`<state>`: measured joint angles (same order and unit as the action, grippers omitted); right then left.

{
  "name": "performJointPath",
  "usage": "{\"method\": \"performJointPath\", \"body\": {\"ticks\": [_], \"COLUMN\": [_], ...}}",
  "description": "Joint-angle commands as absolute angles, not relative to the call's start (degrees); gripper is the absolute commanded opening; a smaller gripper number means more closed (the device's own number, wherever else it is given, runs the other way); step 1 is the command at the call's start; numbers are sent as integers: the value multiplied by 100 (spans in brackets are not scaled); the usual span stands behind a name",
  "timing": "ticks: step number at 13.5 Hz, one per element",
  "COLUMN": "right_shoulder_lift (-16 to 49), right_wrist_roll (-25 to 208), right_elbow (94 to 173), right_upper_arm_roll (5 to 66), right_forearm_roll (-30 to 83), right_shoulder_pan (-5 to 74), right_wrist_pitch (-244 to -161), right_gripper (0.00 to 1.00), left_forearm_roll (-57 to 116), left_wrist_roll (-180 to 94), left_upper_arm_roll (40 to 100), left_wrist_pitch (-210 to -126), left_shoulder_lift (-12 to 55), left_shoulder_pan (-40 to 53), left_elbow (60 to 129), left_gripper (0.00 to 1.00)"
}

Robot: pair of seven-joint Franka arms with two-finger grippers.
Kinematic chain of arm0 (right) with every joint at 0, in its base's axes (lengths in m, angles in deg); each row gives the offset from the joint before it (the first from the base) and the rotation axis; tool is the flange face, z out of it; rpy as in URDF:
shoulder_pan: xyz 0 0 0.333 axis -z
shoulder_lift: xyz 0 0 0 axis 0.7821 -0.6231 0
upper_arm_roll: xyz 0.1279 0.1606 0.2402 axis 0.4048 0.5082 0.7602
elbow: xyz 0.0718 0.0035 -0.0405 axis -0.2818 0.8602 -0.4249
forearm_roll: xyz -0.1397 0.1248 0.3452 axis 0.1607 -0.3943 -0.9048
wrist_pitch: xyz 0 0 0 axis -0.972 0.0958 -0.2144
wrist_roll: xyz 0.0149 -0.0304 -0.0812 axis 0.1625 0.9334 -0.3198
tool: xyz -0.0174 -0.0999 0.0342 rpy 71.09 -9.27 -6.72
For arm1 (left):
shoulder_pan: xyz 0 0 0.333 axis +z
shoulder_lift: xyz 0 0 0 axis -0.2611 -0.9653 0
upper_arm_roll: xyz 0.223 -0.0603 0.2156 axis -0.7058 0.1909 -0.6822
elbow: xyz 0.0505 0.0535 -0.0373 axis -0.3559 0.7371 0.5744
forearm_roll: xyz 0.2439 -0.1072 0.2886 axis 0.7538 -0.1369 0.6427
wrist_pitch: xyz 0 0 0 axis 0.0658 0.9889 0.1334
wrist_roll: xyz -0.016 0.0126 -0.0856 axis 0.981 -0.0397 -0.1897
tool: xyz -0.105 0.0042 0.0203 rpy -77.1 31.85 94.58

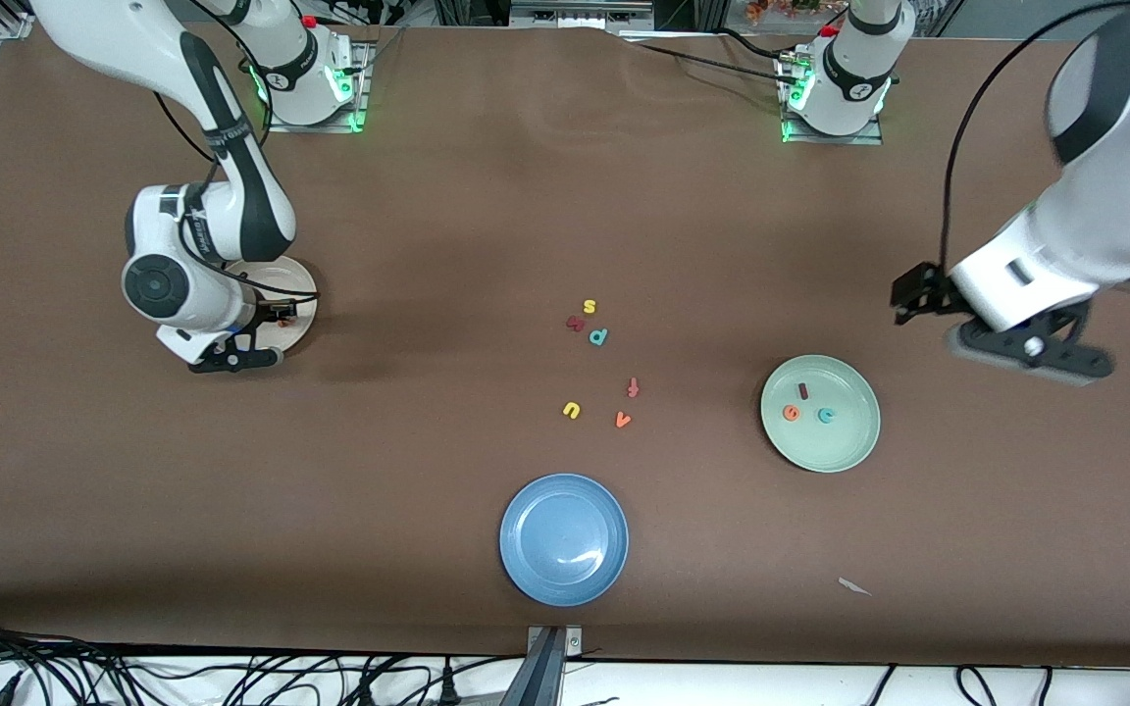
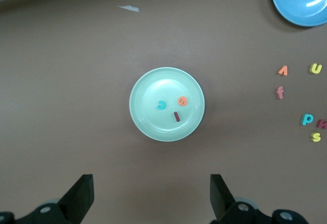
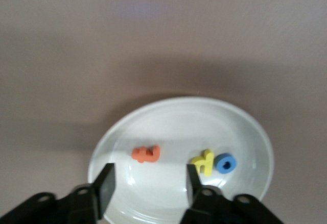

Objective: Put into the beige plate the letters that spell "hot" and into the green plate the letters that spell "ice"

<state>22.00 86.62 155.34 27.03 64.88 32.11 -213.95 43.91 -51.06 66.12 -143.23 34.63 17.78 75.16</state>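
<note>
Step in hand: the orange "t" lay in the beige plate, just let go – the job looked about done.
Right end effector: it hung low over the beige plate with its fingers parted and nothing between them.
How to do it well: it should rise straight up, so a finger does not bump the "t" or drag it over the rim.
Left end effector: it was moving through the air with its fingers wide apart and empty, above the tabletop just beside the green plate.
Beige plate: it sat at the right arm's end of the tabletop, well apart from the green plate.
Letters in the beige plate: three – the orange "t", the yellow "h" and the blue "o". The "h" and "o" touched.
Letters in the green plate: three – the dark red "i", the orange "e" and the teal "c".
Spare letters: five, on the tabletop between the two plates – the yellow "s", a dark red letter, the teal "p", the orange "f", the orange "v" – and one more, the yellow "u", so six.
Plates: three, counting the empty blue plate, nearer to the front camera than the green plate.
Arms: two.
</note>
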Motion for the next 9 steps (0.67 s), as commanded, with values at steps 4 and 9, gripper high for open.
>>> {"method": "performJointPath", "body": {"ticks": [4,9], "right_shoulder_lift": [3331,3279], "right_wrist_roll": [8452,8162], "right_elbow": [14572,13297], "right_upper_arm_roll": [2661,2591], "right_forearm_roll": [6447,6465], "right_shoulder_pan": [3238,3247], "right_wrist_pitch": [-20118,-19159], "right_gripper": [99,99], "left_forearm_roll": [4232,3942], "left_wrist_roll": [-5143,-5178], "left_upper_arm_roll": [5261,5160], "left_wrist_pitch": [-14287,-14164], "left_shoulder_lift": [4197,4619], "left_shoulder_pan": [681,687], "left_elbow": [8061,8660], "left_gripper": [100,100]}}
